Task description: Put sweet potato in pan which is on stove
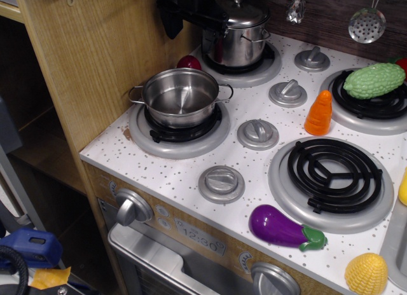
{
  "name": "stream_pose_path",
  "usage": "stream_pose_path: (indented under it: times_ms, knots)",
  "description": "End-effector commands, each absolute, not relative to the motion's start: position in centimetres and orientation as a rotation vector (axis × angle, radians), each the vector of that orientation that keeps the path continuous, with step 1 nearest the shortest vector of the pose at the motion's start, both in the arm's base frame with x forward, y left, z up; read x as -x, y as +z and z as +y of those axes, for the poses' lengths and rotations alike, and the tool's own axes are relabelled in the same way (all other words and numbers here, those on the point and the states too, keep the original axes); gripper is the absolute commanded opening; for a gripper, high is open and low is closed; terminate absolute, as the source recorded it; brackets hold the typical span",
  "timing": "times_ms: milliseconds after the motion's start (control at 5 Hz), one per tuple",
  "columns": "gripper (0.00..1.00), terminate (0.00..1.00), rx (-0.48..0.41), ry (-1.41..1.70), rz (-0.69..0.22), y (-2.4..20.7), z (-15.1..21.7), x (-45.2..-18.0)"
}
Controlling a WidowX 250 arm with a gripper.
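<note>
I can't tell the gripper (175,15) jaw state. Pan (180,96) looks empty; sweet potato (189,61) just behind it.

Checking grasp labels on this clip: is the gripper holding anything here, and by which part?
It cannot be told. The dark arm shows only at the top edge and its fingers are not visible. The small dark red sweet potato lies on the stove behind the shallow steel pan.

I count four grey-ringed burners on the white speckled toy stove (254,152), one of them with its black coil bare. I count two steel pots: one shallow shiny lidless pan (180,96) and one taller lidded steel pot (236,31). I see four grey knobs on top, and one each of maroon sweet potato (188,62), orange carrot (319,113), purple eggplant (284,227) and bumpy green gourd (374,80).
</note>
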State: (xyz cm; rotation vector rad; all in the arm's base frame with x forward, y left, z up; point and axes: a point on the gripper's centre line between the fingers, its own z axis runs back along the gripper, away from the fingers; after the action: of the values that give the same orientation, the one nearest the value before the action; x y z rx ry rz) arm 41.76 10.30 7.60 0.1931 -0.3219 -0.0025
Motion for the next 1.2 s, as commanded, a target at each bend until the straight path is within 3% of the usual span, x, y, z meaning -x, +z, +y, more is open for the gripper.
stream_pose_path:
  times_ms: [0,1000]
  knots:
    - [1.00,0.00,-0.193,-0.002,-0.322,7.6,10.3,-41.8]
    - [1.00,0.00,-0.184,0.019,-0.377,3.6,11.5,-42.6]
